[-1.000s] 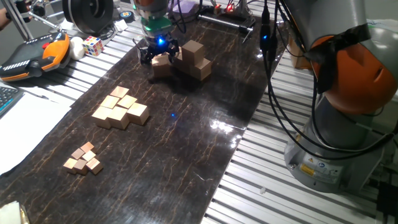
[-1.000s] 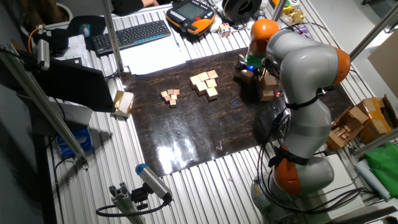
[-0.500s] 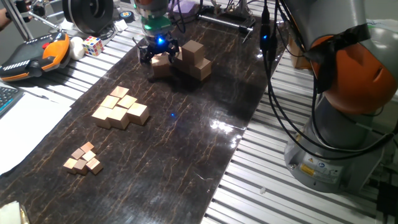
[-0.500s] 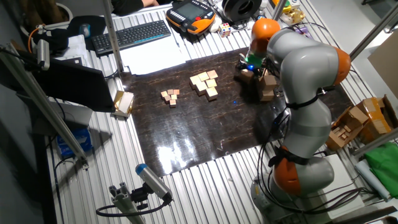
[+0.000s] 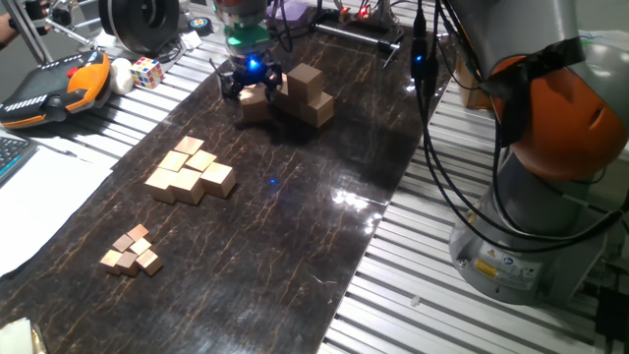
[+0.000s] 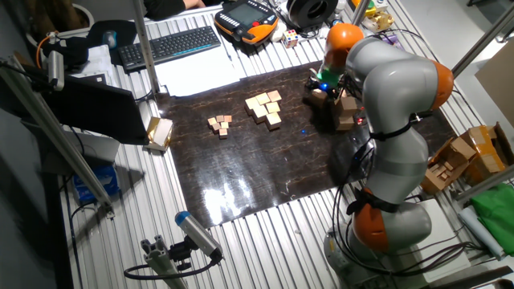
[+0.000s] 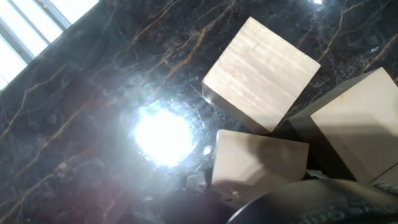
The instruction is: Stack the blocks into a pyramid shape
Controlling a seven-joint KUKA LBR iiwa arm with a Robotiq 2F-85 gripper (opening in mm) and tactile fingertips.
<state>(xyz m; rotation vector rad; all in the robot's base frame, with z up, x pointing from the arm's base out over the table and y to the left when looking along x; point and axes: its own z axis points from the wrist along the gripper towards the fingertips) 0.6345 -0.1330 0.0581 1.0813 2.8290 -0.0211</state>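
Observation:
Large tan wooden blocks stand at the far end of the dark mat. One block (image 5: 305,78) sits on top of others (image 5: 316,108), a stepped stack that also shows in the other fixed view (image 6: 346,108). My gripper (image 5: 252,87) is just left of this stack, over a block on the mat (image 5: 257,110). It is still wide open, just closing on the block (image 5: 254,94), and holds nothing yet. In the hand view the block between my fingers is at the bottom centre, with one block (image 7: 261,73) on the mat beyond it and a higher block (image 7: 354,124) to the right.
A pile of medium tan cubes (image 5: 192,169) and a cluster of tiny cubes (image 5: 131,251) lie nearer on the mat. A Rubik's cube (image 5: 147,71), an orange pendant (image 5: 59,88) and a keyboard (image 6: 173,44) lie beside the mat. The robot base (image 5: 550,197) stands at the right.
The gripper has begun to close but has not risen. The stack and the other cubes have not moved.

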